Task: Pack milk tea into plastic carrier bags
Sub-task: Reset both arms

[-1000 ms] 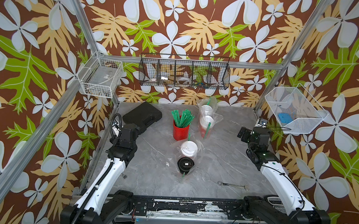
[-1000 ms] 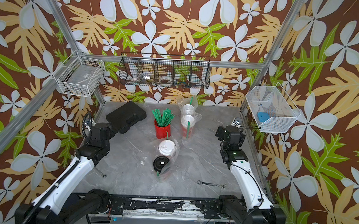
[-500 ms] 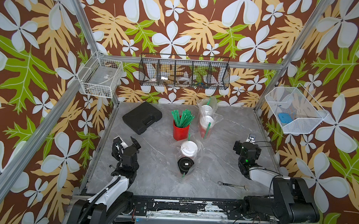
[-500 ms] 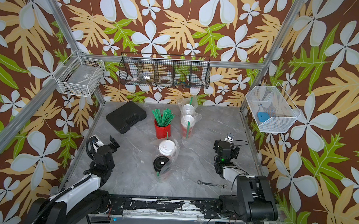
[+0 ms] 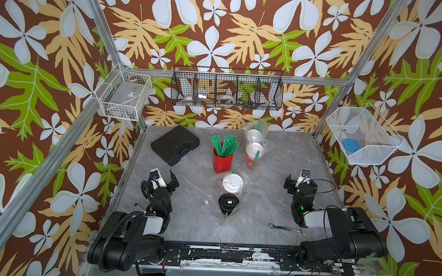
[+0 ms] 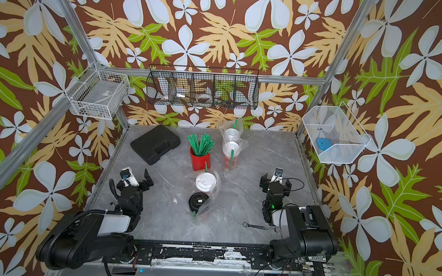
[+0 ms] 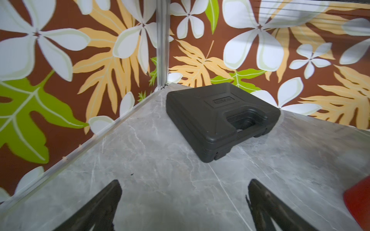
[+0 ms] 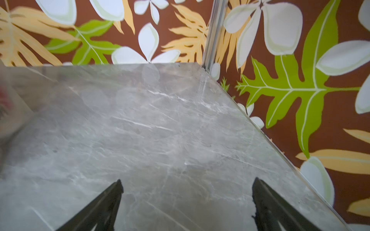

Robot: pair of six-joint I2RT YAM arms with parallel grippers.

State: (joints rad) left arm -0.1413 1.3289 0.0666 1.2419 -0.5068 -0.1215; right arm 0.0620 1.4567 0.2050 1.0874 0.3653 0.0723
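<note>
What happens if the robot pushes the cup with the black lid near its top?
Probably it tips: the black-lidded cup looks tall and narrow. The white-lidded cup close beside it might stop a fall that way. The thin clear plastic bag around both likely crinkles and drags along.

Both arms are sitting folded low at the near edge. The left gripper [image 5: 163, 177] and right gripper [image 5: 300, 183] are pointing toward the far side, jaws standing wide apart, gripping nothing.
</note>
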